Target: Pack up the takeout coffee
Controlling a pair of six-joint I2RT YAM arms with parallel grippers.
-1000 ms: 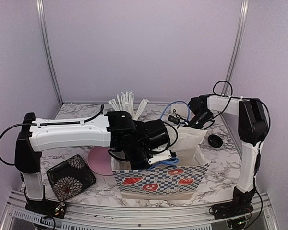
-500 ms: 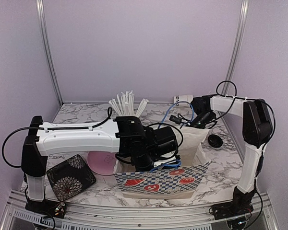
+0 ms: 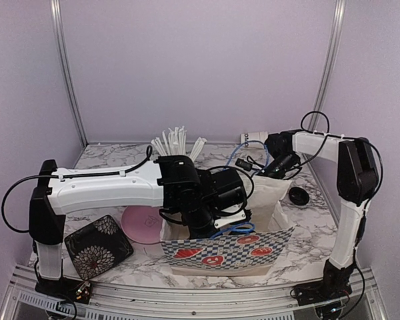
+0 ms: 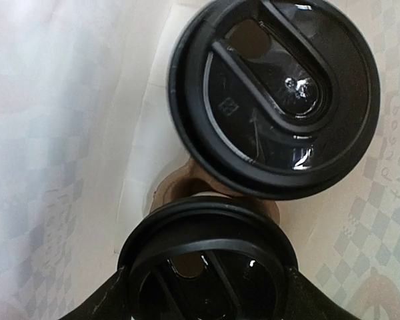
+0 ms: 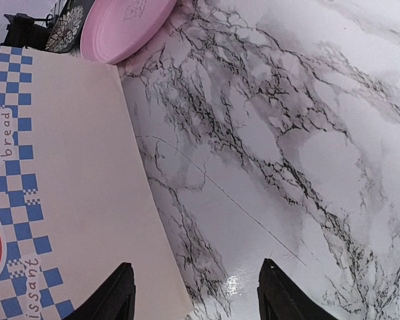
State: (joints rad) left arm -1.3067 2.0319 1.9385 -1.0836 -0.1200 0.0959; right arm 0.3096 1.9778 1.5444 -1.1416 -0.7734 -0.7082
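Left tool (image 4: 207, 293) open over lidded cup (image 4: 207, 263) inside bag (image 3: 220, 252); second cup (image 4: 273, 93) just beside, at 1 o'clock. Right tool (image 5: 197, 293) jaws apart over table (image 5: 287, 133), bag edge at 9 o'clock.

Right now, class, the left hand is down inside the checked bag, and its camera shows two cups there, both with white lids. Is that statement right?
No. Both lids are black, not white; the left wrist view shows it on the far cup and the near cup. The rest stands: the left hand is down inside the checked bag.
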